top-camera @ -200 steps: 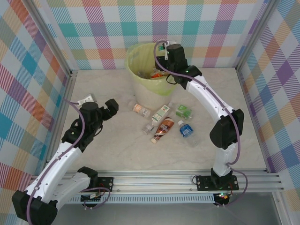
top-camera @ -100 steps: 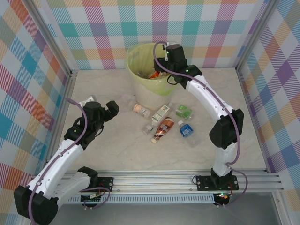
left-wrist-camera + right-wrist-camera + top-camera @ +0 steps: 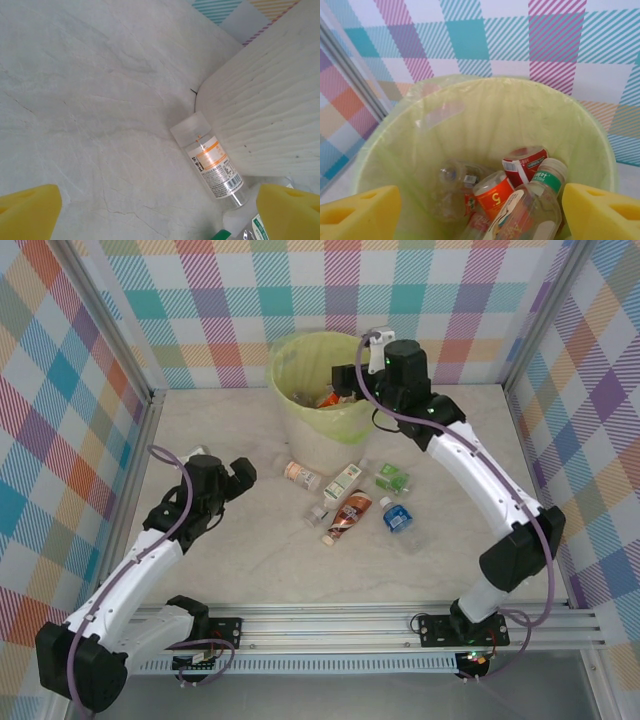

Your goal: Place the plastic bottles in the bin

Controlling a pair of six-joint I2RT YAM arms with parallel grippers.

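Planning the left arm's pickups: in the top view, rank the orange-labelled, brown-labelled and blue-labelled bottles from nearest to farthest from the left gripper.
From the left gripper:
1. Orange-labelled bottle, just to its right.
2. Brown-labelled bottle, mid-cluster.
3. Blue-labelled bottle, cluster's right side.

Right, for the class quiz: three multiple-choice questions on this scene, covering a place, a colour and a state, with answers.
1. The right fingers hang: A) above the bin; B) beside the left arm's base; C) at the table's near edge.
2. The label of the bottle nearest the left fingers is: A) blue; B) orange; C) purple.
3. The left fingers are: A) shut on a bottle; B) shut, empty; C) open, empty.
Answers: 1 A, the bin gapes right below them. 2 B, an orange band crosses it. 3 C, the yellow tips stand wide apart, nothing between.
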